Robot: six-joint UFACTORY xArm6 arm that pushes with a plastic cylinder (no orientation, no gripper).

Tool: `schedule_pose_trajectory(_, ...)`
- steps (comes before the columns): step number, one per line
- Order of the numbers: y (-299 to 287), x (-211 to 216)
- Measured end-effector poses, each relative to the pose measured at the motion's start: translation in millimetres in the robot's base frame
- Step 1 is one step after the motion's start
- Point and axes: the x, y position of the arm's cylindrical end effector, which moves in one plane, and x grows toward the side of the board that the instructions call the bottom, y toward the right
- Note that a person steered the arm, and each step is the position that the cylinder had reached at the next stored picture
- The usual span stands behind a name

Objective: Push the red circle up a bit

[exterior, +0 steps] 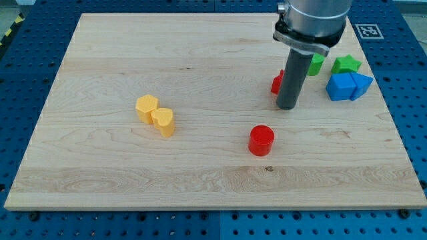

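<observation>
The red circle point(261, 140) is a short red cylinder on the wooden board point(133, 53), right of centre and toward the view's bottom. My tip point(288, 107) rests on the board above and slightly right of the red circle, a short gap away and not touching it. A second red block point(276, 83) is partly hidden behind the rod, so its shape is unclear.
A yellow hexagon point(147, 107) and a yellow heart point(163, 122) touch each other at the view's left of centre. At the right edge sit a green block point(315, 63), a green star point(346, 65), a blue cube point(339, 87) and a blue triangular block point(361, 85).
</observation>
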Motion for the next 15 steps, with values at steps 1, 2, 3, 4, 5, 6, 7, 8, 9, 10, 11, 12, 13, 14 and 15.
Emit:
schedule_pose_trajectory(1, 3.5, -18.1)
schedule_pose_trajectory(2, 6.3, -31.6)
schedule_pose_trajectory(3, 6.7, -44.5)
schedule_pose_trajectory(4, 8.2, -51.0)
schedule_pose_trajectory(5, 22.2, -8.2)
schedule_pose_trajectory(6, 44.6, 54.5)
schedule_pose_trajectory(7, 56.8, 117.3)
schedule_pose_trajectory(8, 44.3, 159.9)
schedule_pose_trajectory(9, -1.2, 162.5)
schedule_pose_trajectory(10, -39.9, 162.5)
schedule_pose_trajectory(11, -39.9, 162.5)
schedule_pose_trajectory(12, -54.2, 156.6)
schedule_pose_trajectory(13, -77.4, 142.6)
schedule_pose_trajectory(14, -77.0, 120.0)
schedule_pose_trajectory(15, -59.4, 101.6)
